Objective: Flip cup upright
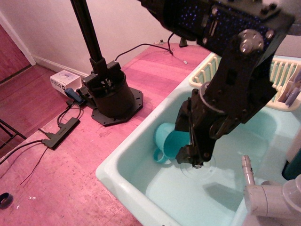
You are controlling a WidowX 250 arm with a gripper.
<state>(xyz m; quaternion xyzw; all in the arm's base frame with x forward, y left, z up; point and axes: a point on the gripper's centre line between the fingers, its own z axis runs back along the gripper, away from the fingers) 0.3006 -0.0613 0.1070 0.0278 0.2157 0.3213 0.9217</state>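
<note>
Sink wall (123, 157) hems cup (165, 141); arm (225, 94) blocks right.
</note>
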